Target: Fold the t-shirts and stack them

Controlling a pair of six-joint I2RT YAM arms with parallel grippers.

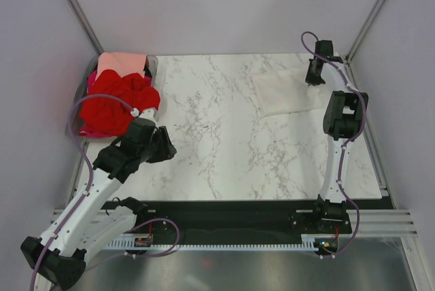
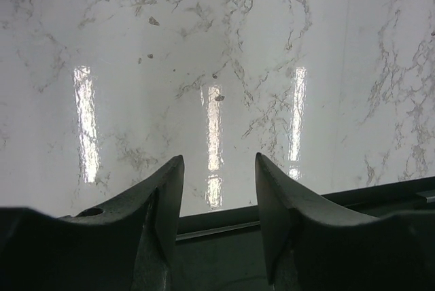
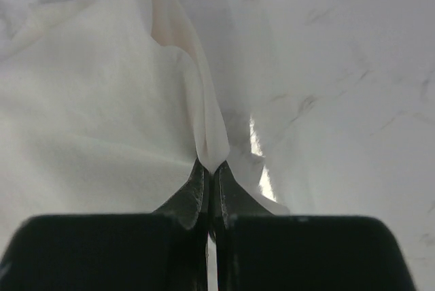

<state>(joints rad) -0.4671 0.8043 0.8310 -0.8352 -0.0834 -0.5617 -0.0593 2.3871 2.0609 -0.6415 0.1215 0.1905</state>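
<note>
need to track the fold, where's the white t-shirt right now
In the top view the white t-shirt lies at the far right of the table, its edge pinched by the right end effector.

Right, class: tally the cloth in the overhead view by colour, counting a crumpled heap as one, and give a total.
cream-white tee: 1
salmon-pink tee: 1
red heap: 1 (cannot tell how many tees are in it)
Total: 3

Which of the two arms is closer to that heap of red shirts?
Left. The left gripper hangs open just off the near edge of the red heap; the right gripper is across the table, shut on the cream-white shirt.
</note>
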